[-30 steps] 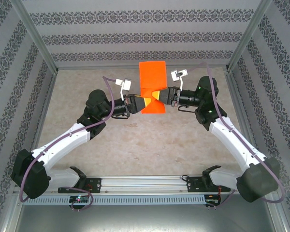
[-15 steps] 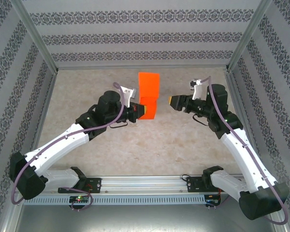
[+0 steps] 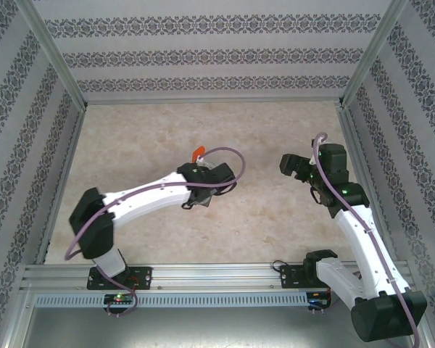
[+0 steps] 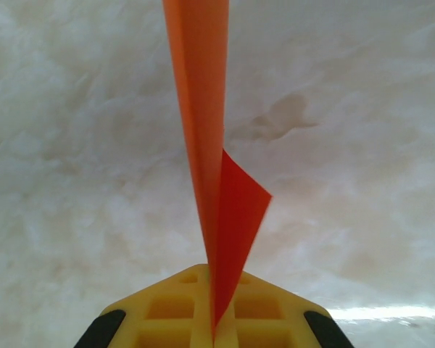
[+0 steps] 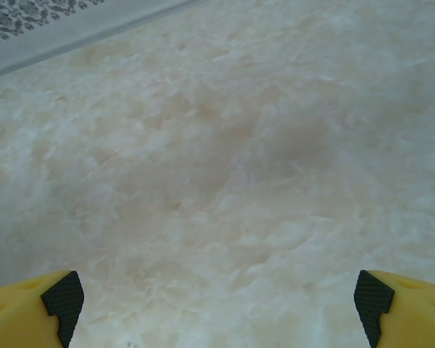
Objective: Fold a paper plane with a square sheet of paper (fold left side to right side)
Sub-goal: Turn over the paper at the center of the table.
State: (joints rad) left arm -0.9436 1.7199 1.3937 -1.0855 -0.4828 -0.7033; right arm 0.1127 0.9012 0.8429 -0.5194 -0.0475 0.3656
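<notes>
Top view: left arm (image 3: pixel 152 194) reaches across to mid-worktop (image 3: pixel 130 130). Only a small sliver of the orange paper sheet (image 3: pixel 198 153) shows, poking out just past the far side of the wrist, about centre of the worktop. Right arm (image 3: pixel 348 210) sits along the right edge, with the right tool (image 3: pixel 287 164) pointing inward, well apart from the sheet.

Left wrist: left tool (image 4: pixel 212 322) is clenched on the orange paper sheet (image 4: pixel 199 101), yellow fingers (image 4: pixel 167 308) pressed together with the paper pinched between them. The sheet is seen edge-on, folded, running straight up out of frame. One loose flap (image 4: pixel 239 210) splays to the right. Pale marbled worktop behind.

Right wrist: right tool (image 5: pixel 217 297) is released, yellow fingers (image 5: pixel 29 304) at opposite bottom corners. Bare worktop (image 5: pixel 225 145) between them.
</notes>
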